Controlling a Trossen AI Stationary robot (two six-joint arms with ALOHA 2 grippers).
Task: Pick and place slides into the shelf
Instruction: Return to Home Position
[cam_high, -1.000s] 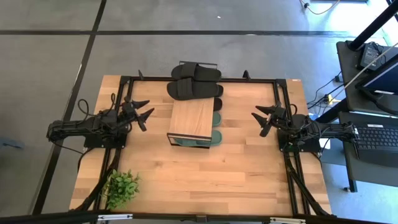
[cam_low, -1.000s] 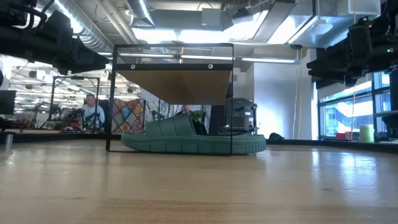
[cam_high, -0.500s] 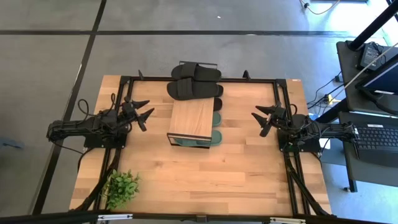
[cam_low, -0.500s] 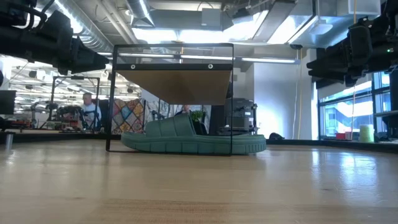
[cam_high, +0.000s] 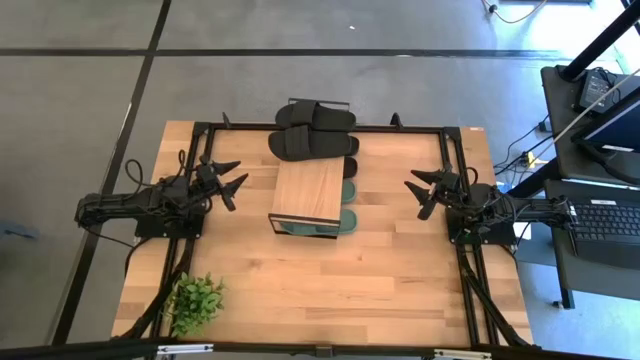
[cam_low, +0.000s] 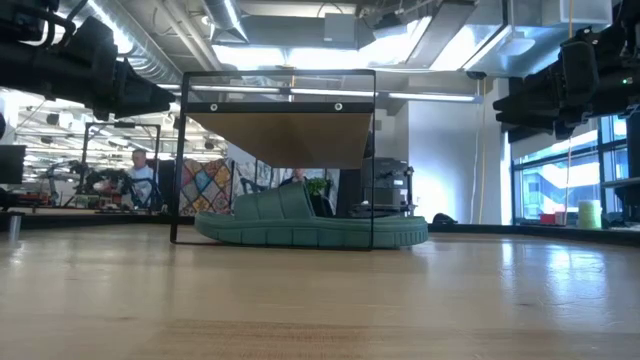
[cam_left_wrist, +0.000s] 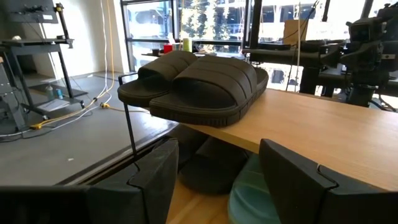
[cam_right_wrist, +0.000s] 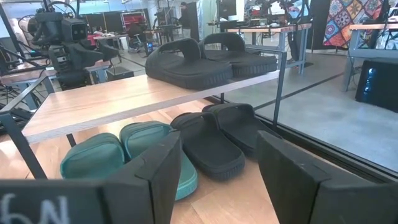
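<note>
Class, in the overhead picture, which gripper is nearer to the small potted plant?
Left. The left gripper sits on the same side of the shelf as the potted plant; the right gripper is beyond the shelf.

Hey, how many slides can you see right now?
6. Two black slides lie on top of the shelf; two more black slides and two green slides lie on the table under it. None seems hidden.
</note>
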